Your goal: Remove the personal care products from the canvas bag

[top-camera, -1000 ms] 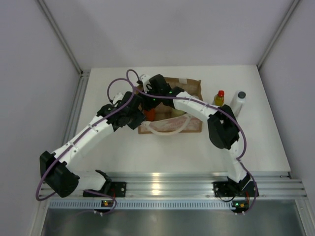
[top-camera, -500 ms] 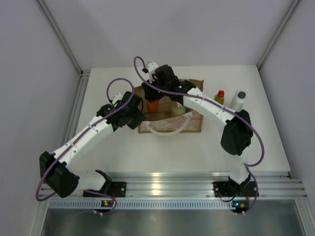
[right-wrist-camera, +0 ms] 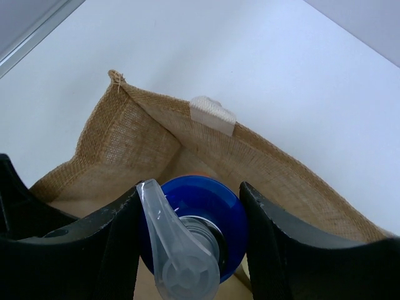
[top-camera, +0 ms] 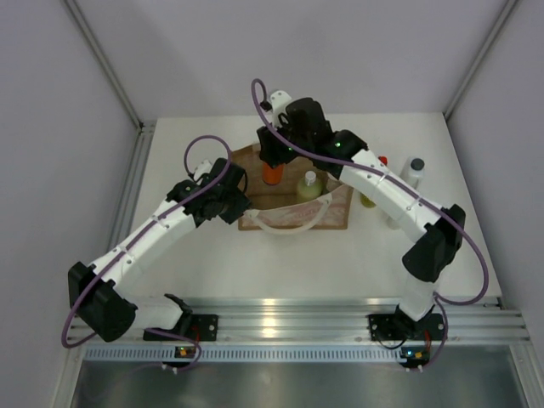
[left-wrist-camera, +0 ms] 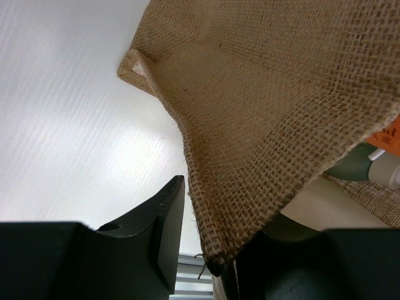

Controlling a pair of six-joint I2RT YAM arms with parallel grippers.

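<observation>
From above: the right gripper (top-camera: 272, 158) is out over the far left corner of the canvas bag (top-camera: 333, 219), and it's got the orange bottle (top-camera: 272, 175) clamped between its fingers, the orange body showing directly under the gripper. Just to the right, the pale green pump bottle (top-camera: 308, 186) stands inside the bag, apart from the gripper. Off the bag's right side, on the table (top-camera: 212, 255), the yellow bottle (top-camera: 368, 200) is half hidden behind the right arm, and the white bottle (top-camera: 415, 167) with its grey cap stands beyond it. The left gripper (top-camera: 241, 198) sits at the bag's left edge.

Left wrist camera now: woven tan fabric everywhere, the bag (left-wrist-camera: 269, 112) draped across the view, and a corner of its edge drops straight between the two black fingers (left-wrist-camera: 166, 232). The left gripper (left-wrist-camera: 211, 253) is part open around that fabric. At the right edge, a sliver of orange (left-wrist-camera: 390, 134) peeks out behind the cloth.

Right wrist camera: the blue top (right-wrist-camera: 199, 209) of the orange bottle fills the gap of the right gripper (right-wrist-camera: 190, 240), both fingers (right-wrist-camera: 282, 247) pressed against its sides, clear nozzle pointing toward the camera. Below it lies the open bag (right-wrist-camera: 125, 145), a cream handle patch (right-wrist-camera: 212, 114) on its far wall
</observation>
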